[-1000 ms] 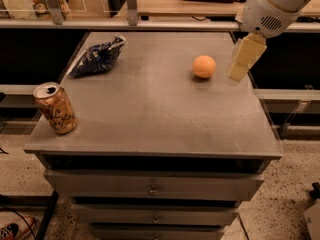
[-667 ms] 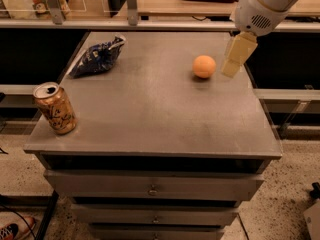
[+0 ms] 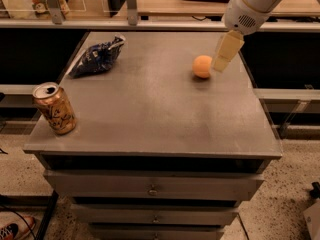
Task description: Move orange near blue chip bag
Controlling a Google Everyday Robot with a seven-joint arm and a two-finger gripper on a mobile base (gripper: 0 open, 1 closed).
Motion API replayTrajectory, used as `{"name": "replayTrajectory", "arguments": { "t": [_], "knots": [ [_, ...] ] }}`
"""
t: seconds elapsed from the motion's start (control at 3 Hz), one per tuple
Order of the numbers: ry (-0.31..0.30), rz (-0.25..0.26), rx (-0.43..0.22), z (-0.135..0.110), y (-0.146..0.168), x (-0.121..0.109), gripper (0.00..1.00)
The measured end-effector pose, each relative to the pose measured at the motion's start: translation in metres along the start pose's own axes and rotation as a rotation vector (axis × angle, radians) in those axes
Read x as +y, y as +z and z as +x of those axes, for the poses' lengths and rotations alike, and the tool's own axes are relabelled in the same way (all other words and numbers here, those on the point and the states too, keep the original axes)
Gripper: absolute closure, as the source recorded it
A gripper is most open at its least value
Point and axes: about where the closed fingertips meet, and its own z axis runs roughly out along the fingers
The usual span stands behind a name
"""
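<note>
Hanging over the right rear part of the table [image 3: 150,114], the gripper [image 3: 221,65] is reaching down from a white arm [image 3: 255,4] that is entering at the upper right corner of the camera view. It is showing as one slanted, pale tan slab, with its lower end sitting just right of the orange [image 3: 202,66]. It is looking so close to the fruit that it may be touching it, though the angle is not settling that. Whether the gripper is released or clenched I cannot tell.

The orange is resting on the grey top toward the right rear and is casting a small shadow under itself. The bag [image 3: 96,58] is lying crumpled near the left rear corner, its pinched end pointing toward the back. It is sitting well apart from the orange, with a wide stretch of bare top lying between them.

A can [image 3: 55,109] is standing upright near the front left corner, close to the left edge, with its opened top facing up. It is sitting well apart from both the bag and the orange.

Below the top, drawers [image 3: 152,189] are stacking down the front, each with a small knob at its middle. At the bottom left, a shoe [image 3: 10,230] is lying on the speckled floor [image 3: 280,209].
</note>
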Motion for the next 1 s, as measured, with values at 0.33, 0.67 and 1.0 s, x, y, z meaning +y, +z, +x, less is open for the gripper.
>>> {"name": "replayTrajectory", "arguments": {
  "t": [0.33, 0.67, 1.0],
  "knots": [
    [0.013, -0.027, -0.03, -0.006, 0.021, -0.007, 0.0],
    [0.016, -0.049, -0.064, -0.013, 0.041, -0.009, 0.0],
    [0.035, -0.07, -0.088, -0.012, 0.058, -0.013, 0.0]
  ]
}}
